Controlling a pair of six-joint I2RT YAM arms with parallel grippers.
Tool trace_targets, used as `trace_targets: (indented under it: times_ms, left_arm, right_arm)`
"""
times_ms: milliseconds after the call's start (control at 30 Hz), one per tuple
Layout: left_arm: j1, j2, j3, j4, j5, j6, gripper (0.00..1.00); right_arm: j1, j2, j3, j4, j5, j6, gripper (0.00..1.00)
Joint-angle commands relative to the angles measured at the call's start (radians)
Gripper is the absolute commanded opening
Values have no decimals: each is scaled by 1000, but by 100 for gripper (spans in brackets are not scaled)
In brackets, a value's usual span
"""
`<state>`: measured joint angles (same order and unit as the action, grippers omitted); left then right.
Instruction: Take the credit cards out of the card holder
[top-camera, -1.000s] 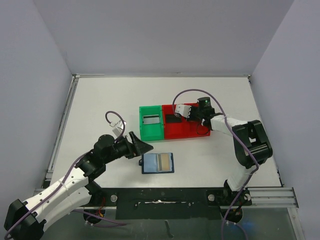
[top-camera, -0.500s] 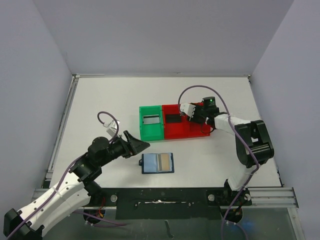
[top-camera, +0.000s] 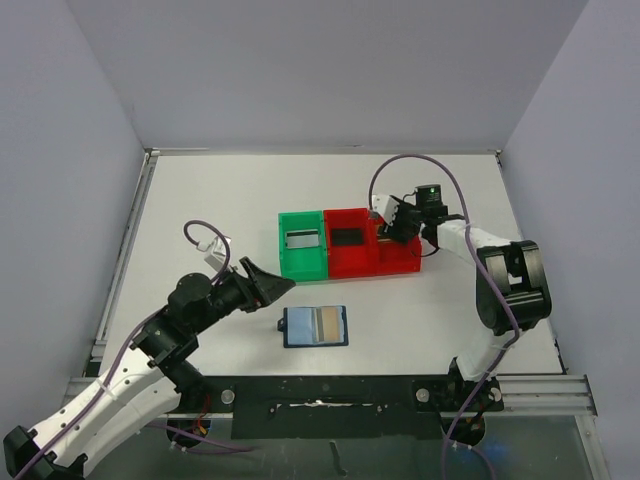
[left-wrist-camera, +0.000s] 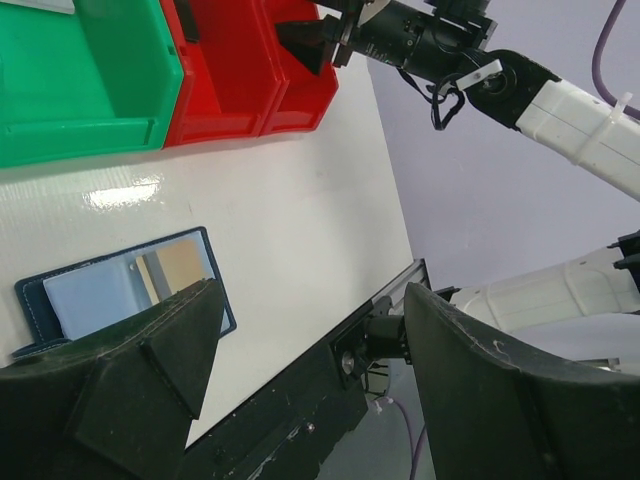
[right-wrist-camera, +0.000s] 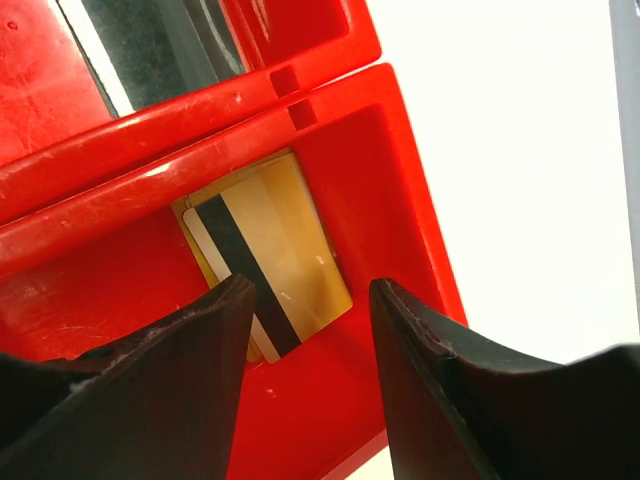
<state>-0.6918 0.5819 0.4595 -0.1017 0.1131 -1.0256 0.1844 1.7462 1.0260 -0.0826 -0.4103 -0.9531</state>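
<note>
The card holder (top-camera: 315, 326) lies open and flat on the white table, its blue-grey pocket to the left and tan credit cards (top-camera: 326, 323) showing in its right half. My left gripper (top-camera: 278, 283) hovers open and empty to its upper left; in the left wrist view the card holder (left-wrist-camera: 110, 285) lies beyond my left finger (left-wrist-camera: 150, 370). My right gripper (top-camera: 390, 226) hangs open over the right compartment of the red bin (top-camera: 372, 262). Below it a gold card with a dark stripe (right-wrist-camera: 270, 260) rests on other cards, free of the right gripper (right-wrist-camera: 312, 300).
A green bin (top-camera: 302, 262) adjoins the red bin on its left and holds a greyish card (top-camera: 301, 238). A dark card (top-camera: 346, 237) lies in the red bin's left compartment. The table's near edge is a black rail (top-camera: 330, 395).
My right gripper has opened over the red bin's right compartment. The left arm has drawn back to the left a little, still open.
</note>
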Motion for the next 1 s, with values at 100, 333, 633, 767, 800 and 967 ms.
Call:
trace_targets:
  times_ms: [100,333,633,767,800,967]
  left_arm:
    - [-1,-4,54,-48,3,78,72]
    - [-2,57,62,-29,63,115,72]
    - [-5,72,-5,61,83,70,72]
    - [-6,116,-12,73,91,63,72]
    - [-6,123,-13,81,92,60,72]
    - [-6,153,-8,90,99,56,72]
  right_arm:
    - [-37,-95,113,-6,-91,112,52]
    - [-35,-359,84,132,-73,360,59]
    - [-26,-790,-252,308,170,1109,91]
    - [-37,-886,-291,99,298,1414,98]
    - [-41,-903,-289,6,329,1491,98]
    - [-62,-939,-296,-192,343,1664,98]
